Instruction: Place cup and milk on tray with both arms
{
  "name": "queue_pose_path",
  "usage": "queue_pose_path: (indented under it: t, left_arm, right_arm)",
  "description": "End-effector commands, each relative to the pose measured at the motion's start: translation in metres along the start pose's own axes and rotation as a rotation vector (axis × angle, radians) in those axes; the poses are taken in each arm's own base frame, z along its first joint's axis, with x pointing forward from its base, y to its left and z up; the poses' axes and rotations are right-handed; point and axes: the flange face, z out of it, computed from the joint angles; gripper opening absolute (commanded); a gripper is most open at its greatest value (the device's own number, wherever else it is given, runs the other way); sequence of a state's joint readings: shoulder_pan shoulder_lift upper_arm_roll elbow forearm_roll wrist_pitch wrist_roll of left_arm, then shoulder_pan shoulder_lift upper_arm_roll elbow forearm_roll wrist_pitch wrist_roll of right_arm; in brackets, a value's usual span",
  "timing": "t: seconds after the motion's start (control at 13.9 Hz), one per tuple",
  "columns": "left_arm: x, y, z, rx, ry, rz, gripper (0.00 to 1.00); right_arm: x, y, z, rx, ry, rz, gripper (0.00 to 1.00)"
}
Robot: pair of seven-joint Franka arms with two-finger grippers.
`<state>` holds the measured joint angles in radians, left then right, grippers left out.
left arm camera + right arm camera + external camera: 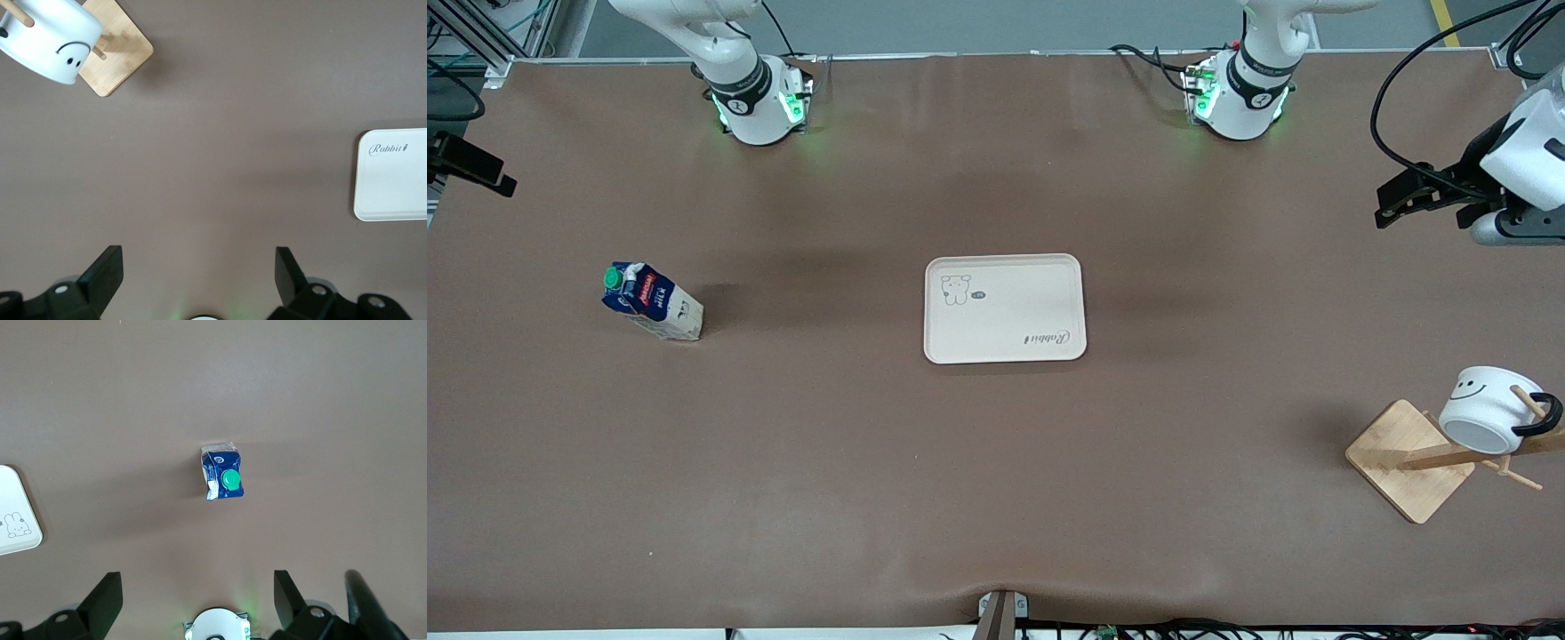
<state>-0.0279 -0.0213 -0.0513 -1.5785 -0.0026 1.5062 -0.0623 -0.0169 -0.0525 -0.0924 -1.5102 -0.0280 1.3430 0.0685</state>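
Both end effectors, left (pixel 199 280) and right (pixel 197 600), gape empty; white smiley mug (pixel 1489 409) at the tray's (pixel 1005 308) four o'clock hangs on a wooden peg rack (pixel 1409 460), so yanking sideways probably tips it.

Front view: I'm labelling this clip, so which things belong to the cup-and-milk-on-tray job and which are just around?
Job:
- cup, hanging on the rack
- milk, standing toward the right arm's end
- tray, mid-table, bare
- left gripper, open, high over the table
- right gripper, open, high over the milk

Just around:
- wooden rack
- brown table
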Motion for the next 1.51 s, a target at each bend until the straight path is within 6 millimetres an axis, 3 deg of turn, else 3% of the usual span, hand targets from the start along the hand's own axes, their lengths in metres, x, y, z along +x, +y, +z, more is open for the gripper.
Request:
queue_pose_path:
  t: [0.0, 0.58, 0.94, 1.15, 1.3, 1.44]
  left_arm:
    - [0.002, 0.000, -0.004, 0.013, 0.001, -0.007, 1.00]
    - [0.007, -0.007, 0.003, 0.018, -0.011, -0.008, 1.00]
    - [0.016, -0.022, 0.017, 0.014, -0.037, -0.030, 1.00]
    - [0.018, -0.040, 0.020, 0.012, -0.044, -0.062, 1.00]
    - [0.018, -0.061, 0.019, 0.012, -0.041, -0.093, 1.00]
    - [0.026, -0.090, 0.023, -0.008, -0.003, -0.142, 1.00]
  right_arm:
    - [-0.006, 0.004, -0.001, -0.002, 0.001, 0.012, 1.00]
    - [-0.003, 0.004, 0.002, -0.001, -0.005, 0.010, 1.00]
    - [0.013, 0.001, 0.022, -0.008, -0.046, 0.009, 1.00]
    - [0.024, 0.000, 0.039, -0.012, -0.082, 0.007, 1.00]
    - [0.024, 0.000, 0.039, -0.012, -0.084, 0.008, 1.00]
    - [0.036, -0.002, 0.060, -0.019, -0.137, 0.009, 1.00]
